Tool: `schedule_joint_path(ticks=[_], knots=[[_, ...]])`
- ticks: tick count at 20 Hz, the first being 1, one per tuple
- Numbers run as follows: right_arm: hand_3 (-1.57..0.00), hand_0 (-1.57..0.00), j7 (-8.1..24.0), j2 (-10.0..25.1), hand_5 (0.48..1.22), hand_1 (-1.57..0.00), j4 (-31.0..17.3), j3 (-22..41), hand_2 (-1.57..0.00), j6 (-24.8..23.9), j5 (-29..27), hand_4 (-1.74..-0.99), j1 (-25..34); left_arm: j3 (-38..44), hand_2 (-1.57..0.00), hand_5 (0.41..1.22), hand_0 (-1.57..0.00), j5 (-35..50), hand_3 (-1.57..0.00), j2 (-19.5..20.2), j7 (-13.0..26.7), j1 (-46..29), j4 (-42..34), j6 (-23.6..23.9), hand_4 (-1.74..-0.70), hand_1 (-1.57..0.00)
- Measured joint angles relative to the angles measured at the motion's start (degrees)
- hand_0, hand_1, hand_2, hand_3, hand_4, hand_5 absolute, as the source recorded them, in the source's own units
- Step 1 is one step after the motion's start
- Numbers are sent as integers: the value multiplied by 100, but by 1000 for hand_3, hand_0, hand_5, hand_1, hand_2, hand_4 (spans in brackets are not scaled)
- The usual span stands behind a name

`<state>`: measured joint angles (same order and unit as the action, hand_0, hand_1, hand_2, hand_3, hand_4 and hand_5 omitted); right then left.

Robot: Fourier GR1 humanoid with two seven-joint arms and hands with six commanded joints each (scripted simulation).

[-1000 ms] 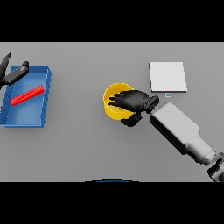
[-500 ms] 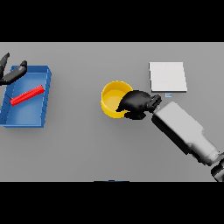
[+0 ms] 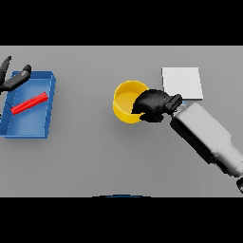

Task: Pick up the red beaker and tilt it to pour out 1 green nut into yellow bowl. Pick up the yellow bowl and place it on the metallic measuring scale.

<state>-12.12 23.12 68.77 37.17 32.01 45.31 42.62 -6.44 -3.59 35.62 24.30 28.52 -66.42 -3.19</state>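
Grey table: my right hand curls on the yellow bowl rim; blue tray holds a red beaker; left hand relaxed.

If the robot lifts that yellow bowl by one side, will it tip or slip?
It may tilt a bit: the right hand curls over only the right edge of the yellow bowl, so the far side hangs unsupported. It probably keeps its shape, since the wall looks thick and stiff. Its smooth, rounded rim could slip.
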Motion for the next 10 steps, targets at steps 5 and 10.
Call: schedule_joint_path(ticks=[5, 10], knots=[[-1191, -1564, 511, 247, 1219, -1564, 467, -175, -1471, 127, -34, -1739, -46, 78, 1, 702, 1, 98, 1, -31, -42, 28, 137, -41, -793, 1], [-1190, -1538, 712, 507, 1220, -1569, 762, -401, -1488, 228, -159, -1740, -111, 89, 1, 710, 1, 168, 1, -71, 82, 33, 6, -17, -812, 1]])
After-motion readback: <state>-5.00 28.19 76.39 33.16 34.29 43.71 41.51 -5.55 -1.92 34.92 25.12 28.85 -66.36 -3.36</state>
